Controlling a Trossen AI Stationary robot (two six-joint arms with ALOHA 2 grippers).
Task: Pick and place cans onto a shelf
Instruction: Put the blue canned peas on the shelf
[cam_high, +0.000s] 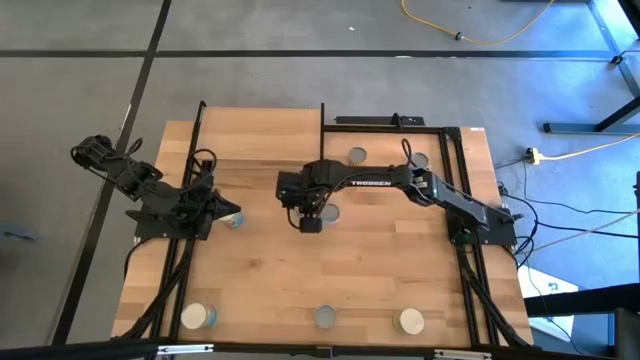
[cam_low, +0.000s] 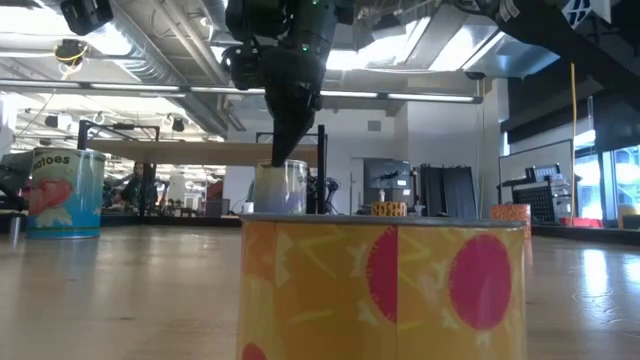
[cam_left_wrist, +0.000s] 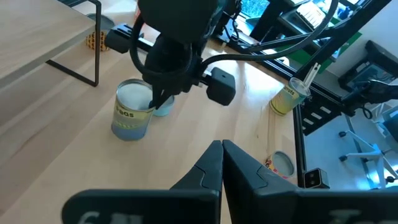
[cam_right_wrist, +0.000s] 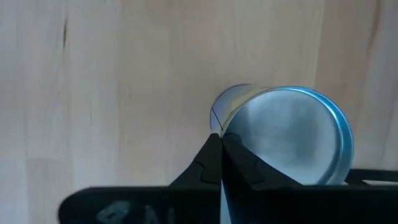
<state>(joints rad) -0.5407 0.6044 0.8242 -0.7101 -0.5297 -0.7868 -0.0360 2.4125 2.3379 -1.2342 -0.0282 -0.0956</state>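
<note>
Closest to the low camera stands a yellow tin with red dots and a metal rim, filling the lower middle of that view; its contents cannot be seen. From above, three cans line the near edge of the light-wood bench: a cream-topped can at the left, a grey-topped can in the middle and a cream-topped can with a yellow side at the right. All tops are sealed lids.

Farther in, at the bench's middle, the right tool hangs just over a silver-topped can with a blue rim that stands upright on the bench. Its two dark fingers are pressed together, tips at the edge of the can's lid, pinching nothing. In the low view the tool's tip comes down onto this pale can.

At the bench's left side, the left tool waits with its fingers pressed together and nothing between them, a small blue-sided can just beside it.

Farthest back, two more grey-topped cans sit at the rear right, near the thin black posts. The raised light-wood shelf with black metal posts stands behind the right arm, a small yellow tin to its right.
</note>
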